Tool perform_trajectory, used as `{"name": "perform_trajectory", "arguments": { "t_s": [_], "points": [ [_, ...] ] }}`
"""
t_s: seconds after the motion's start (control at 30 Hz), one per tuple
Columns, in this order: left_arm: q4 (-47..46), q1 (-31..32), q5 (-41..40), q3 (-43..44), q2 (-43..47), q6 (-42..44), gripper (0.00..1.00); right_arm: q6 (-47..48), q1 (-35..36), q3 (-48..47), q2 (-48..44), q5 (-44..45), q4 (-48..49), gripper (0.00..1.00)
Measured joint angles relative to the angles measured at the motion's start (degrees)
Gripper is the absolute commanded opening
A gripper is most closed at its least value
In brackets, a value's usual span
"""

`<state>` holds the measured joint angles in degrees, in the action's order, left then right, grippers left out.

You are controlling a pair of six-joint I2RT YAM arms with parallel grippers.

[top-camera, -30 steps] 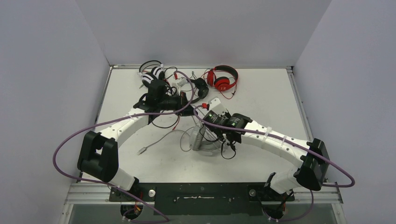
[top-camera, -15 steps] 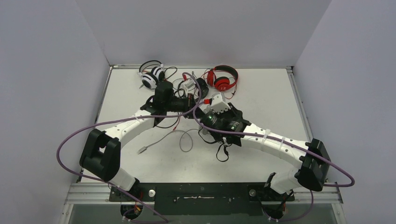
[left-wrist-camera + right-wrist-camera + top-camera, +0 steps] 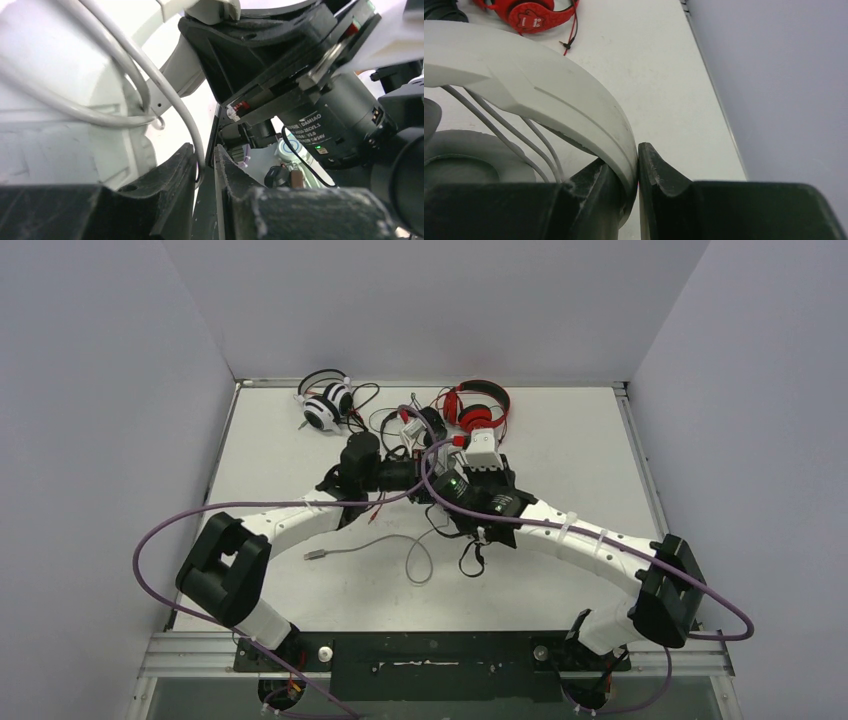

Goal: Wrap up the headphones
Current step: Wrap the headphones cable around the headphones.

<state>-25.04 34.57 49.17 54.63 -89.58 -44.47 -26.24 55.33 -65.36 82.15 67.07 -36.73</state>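
My right gripper [image 3: 626, 156] is shut on the headband [image 3: 549, 95] of the light grey headphones, and one ear cup [image 3: 469, 162] shows at the lower left. Several turns of its grey cable run under the band. My left gripper [image 3: 205, 150] is slightly open around that grey cable [image 3: 192, 125], close beside the right wrist. In the top view the loose end of the cable [image 3: 375, 543] trails on the table to its plug [image 3: 314, 554]. The headphones themselves are hidden under the arms there.
White-and-black headphones [image 3: 325, 405] lie at the back left. Black headphones [image 3: 430, 425] lie at the back middle. Red headphones [image 3: 478, 410] lie beside them and also show in the right wrist view [image 3: 531, 12]. Their thin cables tangle between them. The table's right edge [image 3: 640, 480] is near the wall.
The right gripper moved toward the back of the table. The right one lifted the grey headphones off the table. The loose cable and plug were dragged to the right.
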Motion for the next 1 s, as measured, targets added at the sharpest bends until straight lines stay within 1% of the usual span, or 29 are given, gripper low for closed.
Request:
{"name": "perform_trajectory", "arguments": {
  "t_s": [0.07,0.17,0.27,0.37,0.5,0.63,0.8,1.0],
  "points": [
    [-5.14,0.33,-1.38,-2.95,0.02,-2.12,0.22,-1.38,-0.83,0.0,-0.02,-3.08,0.85,0.0],
    [-10.1,1.38,-3.32,-5.55,0.09,-3.85,0.29,-3.93,-2.29,-0.22,-0.09,-8.0,0.48,0.0],
    [-12.15,3.02,-5.42,-6.4,0.66,-3.78,0.41,-7.13,-3.74,-1.38,-0.11,-12.22,-0.46,0.0],
    [-13.42,4.92,-7.26,-6.82,1.73,-3.04,0.46,-10.8,-5.05,-3.17,-0.13,-15.15,-1.62,0.0],
    [-14.03,6.84,-10.36,-7.89,2.34,-1.44,0.48,-15.19,-6.16,-5.2,-0.87,-18.12,-1.9,0.0],
    [-13.68,8.35,-14.84,-10.19,2.36,1.95,0.47,-17.14,-6.6,-6.88,-2.16,-20.96,-2.99,0.0],
    [-14.16,10.36,-18.99,-11.56,2.36,5.95,0.46,-18.01,-8.41,-11.28,-2.27,-24.81,-5.75,0.0],
    [-16.48,13.2,-21.42,-13.9,1.73,8.33,0.46,-18.75,-10.75,-18.67,-2.27,-29.64,-8.94,0.0]
  ]
}}
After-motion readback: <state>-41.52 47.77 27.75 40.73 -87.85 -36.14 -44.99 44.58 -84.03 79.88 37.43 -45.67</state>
